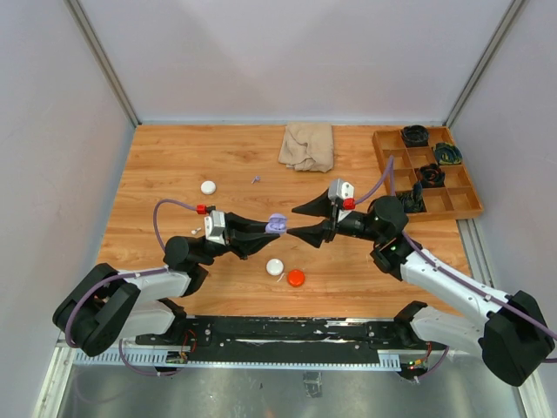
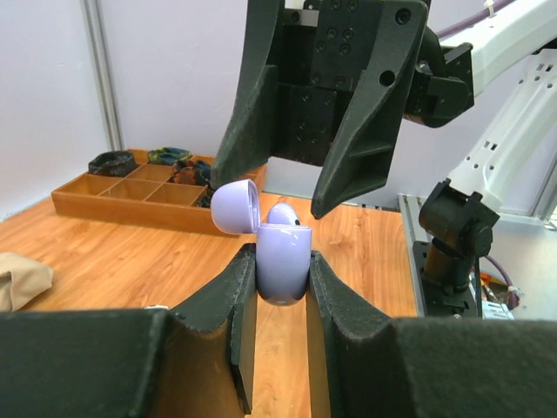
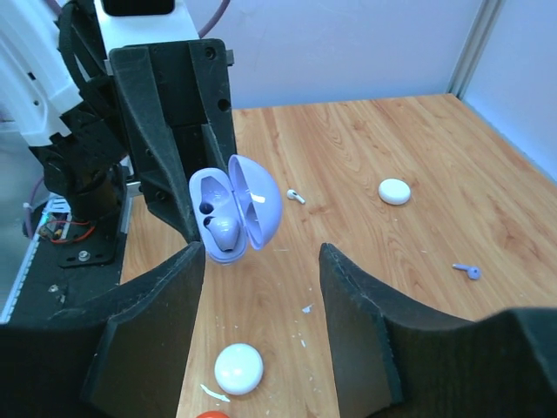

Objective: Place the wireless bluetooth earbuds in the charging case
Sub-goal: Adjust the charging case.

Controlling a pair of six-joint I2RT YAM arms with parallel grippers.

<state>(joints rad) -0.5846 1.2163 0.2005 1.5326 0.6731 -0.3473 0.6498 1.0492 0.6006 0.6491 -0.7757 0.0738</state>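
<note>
- Purple charging case [image 1: 277, 224], lid open, aloft over the table [image 1: 174, 165] centre; left gripper [image 2: 280, 261] clamped on its base;
- right gripper [image 3: 261, 254] half open, empty, just right;
- purple earbud [image 1: 255, 180] lies loose farther back; bumping the lid could twist the case.

The case [image 2: 283, 266] is pale lilac inside and out. The table [image 1: 174, 157] is orange-brown wood grain. A purple bud [image 1: 256, 179] lies at 11 and a white bud [image 3: 296, 197] at 9. There is a white puck [image 1: 208, 186] at 10, with a second white puck [image 1: 275, 267] and a red-orange puck [image 1: 296, 278] at 6. A beige cloth [image 1: 307, 144] is at 12 and a brown tray [image 1: 379, 150] at 2.
</note>
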